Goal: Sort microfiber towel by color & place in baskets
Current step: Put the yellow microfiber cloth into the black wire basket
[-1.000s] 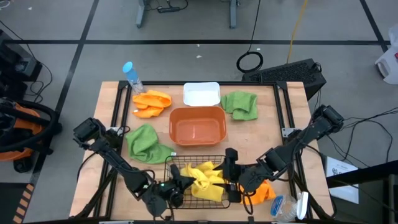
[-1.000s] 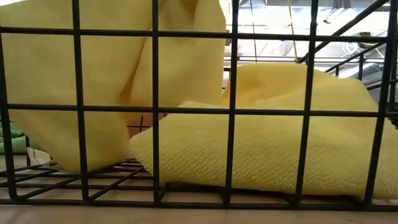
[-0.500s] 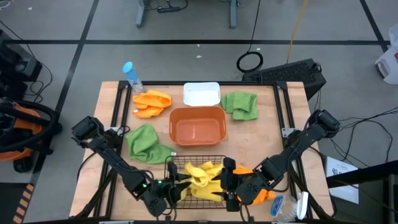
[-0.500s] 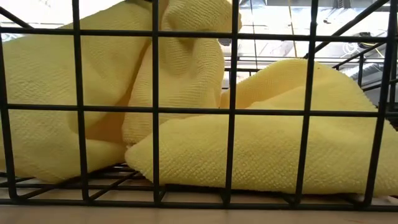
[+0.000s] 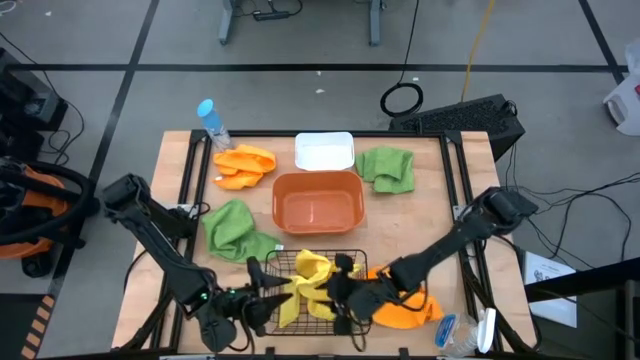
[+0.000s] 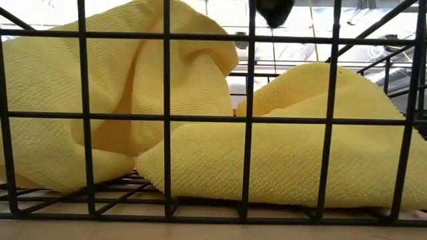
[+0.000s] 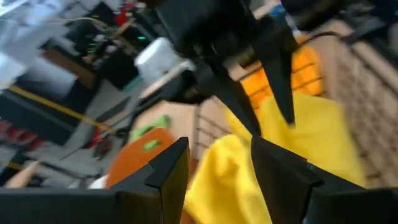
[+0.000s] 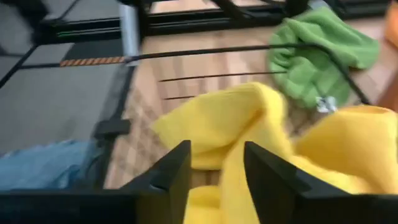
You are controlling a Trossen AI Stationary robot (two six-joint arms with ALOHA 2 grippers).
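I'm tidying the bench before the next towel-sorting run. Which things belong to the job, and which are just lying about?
Job:
yellow towels in the black wire basket
orange towels
green towels
orange-brown tub
white bin

Lying about:
blue-capped bottle

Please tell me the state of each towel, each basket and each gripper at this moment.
Yellow towels: both bunched inside the black wire basket.
Orange-brown tub: empty.
White bin: empty.
Green towel: crumpled on the table, left of the tub.
Second green towel: crumpled, right of the white bin.
Orange towel: crumpled near the bottle.
Second orange towel: lying under the right arm.
Left gripper: open, at the basket.
Right gripper: open, over the yellow towels.
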